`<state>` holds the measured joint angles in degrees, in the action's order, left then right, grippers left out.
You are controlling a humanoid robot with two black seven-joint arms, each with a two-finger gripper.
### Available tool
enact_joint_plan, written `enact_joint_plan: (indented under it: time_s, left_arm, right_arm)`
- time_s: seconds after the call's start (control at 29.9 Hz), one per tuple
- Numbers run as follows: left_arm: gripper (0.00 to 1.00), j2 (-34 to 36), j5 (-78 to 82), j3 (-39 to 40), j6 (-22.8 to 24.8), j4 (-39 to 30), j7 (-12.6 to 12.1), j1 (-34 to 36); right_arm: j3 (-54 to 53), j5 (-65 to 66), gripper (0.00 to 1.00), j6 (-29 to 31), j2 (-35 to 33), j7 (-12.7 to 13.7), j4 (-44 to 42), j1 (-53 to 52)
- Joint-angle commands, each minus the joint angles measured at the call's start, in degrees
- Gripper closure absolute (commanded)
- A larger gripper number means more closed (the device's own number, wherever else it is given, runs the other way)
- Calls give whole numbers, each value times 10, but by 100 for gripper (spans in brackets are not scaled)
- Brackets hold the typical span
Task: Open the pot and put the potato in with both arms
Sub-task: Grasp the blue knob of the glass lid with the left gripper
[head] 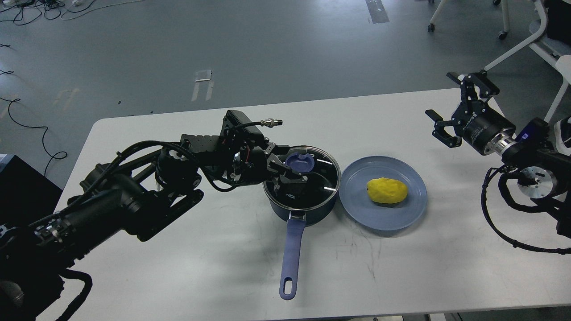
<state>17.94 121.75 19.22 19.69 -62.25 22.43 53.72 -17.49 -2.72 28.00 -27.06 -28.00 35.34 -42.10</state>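
A dark blue pot (pixel 308 209) with a long blue handle (pixel 290 254) stands mid-table. Its glass lid (pixel 319 178) with a blue knob (pixel 299 161) is on it. My left gripper (pixel 287 173) is low over the lid, its dark fingers (pixel 280 166) at the left and near side of the knob. I cannot tell whether they press on it. The yellow potato (pixel 387 190) lies on a blue plate (pixel 401 218) right of the pot. My right gripper (pixel 448 108) is open and empty, raised over the table's far right, well clear of the plate.
The white table (pixel 178 267) ends close behind my right gripper. Beyond it are grey floor, cables at the far left and a wheeled white chair frame (pixel 517 49) at the far right.
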Motion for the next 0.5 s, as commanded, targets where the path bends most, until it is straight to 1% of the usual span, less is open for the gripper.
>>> enact_joint_plan:
  time_s: [0.0, 0.03, 0.07, 0.1, 0.17, 0.2, 0.27, 0.43, 0.47]
  left_arm:
    - [21, 0, 0, -1, 0, -1, -5, 0]
    - [25, 0, 0, 0, 0, -1, -5, 1]
    - [39, 0, 0, -1, 0, -1, -5, 0]
    - [48, 0, 0, -1, -1, -1, -6, 0]
    - [50, 0, 0, -3, -1, -1, -6, 1]
    - [54, 0, 0, -3, -1, -2, -6, 2]
    - [59, 2, 0, -2, -2, -9, -6, 3]
    - [59, 17, -4, -1, -1, -45, -6, 15]
    - [59, 31, -5, -1, -1, -59, -6, 23]
  right_arm:
    - [0, 0, 0, 0, 0, 0, 0, 0]
    - [0, 0, 0, 0, 0, 0, 0, 0]
    - [0, 0, 0, 0, 0, 0, 0, 0]
    - [0, 0, 0, 0, 0, 0, 0, 0]
    - [0, 0, 0, 0, 0, 0, -1, 0]
    - [0, 0, 0, 0, 0, 0, 0, 0]
    - [0, 0, 0, 0, 0, 0, 0, 0]
    - [0, 0, 0, 0, 1, 0, 0, 1]
    - [0, 0, 0, 0, 1, 0, 0, 1]
